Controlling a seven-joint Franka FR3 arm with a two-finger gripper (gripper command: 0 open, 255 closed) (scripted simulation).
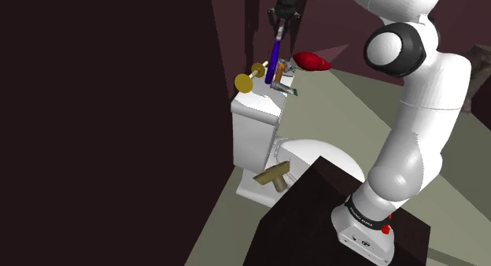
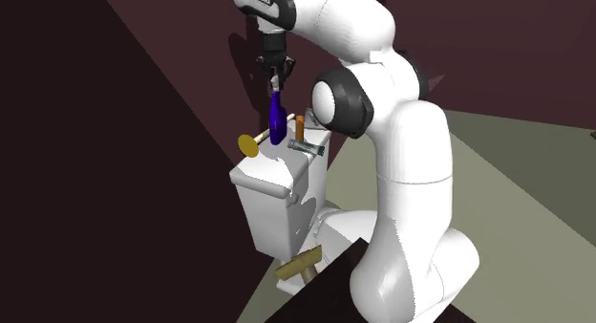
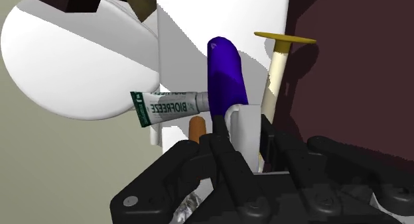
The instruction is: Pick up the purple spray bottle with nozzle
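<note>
Shoulder view: one purple bottle (image 1: 274, 64), one tube (image 1: 288, 90), two yellow discs on a stem (image 1: 245, 82), one red object (image 1: 312, 62), one tan T-shaped piece (image 1: 273, 176) and one white tank (image 1: 253, 131). The bottle hangs tilted directly under the gripper (image 1: 278, 24), pale top at the fingertips, base over the tank's top. Whether the base touches the tank cannot be told. The discs lie just beside the bottle toward this view's left and the tube just beside it toward the right, with the red object farther right, apart. A dark wall (image 1: 118, 107) runs close along the tank's left side, and olive floor (image 1: 354, 107) lies open to the right. The tan piece lies low in front of the tank, near the stand (image 1: 315, 217). Second exterior view: the gripper (image 2: 277, 78) stands straight above the bottle (image 2: 277, 122). One orange cylinder (image 2: 299, 128) stands upright just beside it, and the tube (image 2: 308, 148) lies at the tank's edge (image 2: 272, 202). Wrist view: the fingers (image 3: 219, 133) are clamped on the bottle's white nozzle head, and the purple body (image 3: 225, 73) stretches away from them. The tube (image 3: 169, 107) and the orange cylinder (image 3: 197, 126) crowd one side, and the discs' stem (image 3: 275, 77) crowds the other.
</note>
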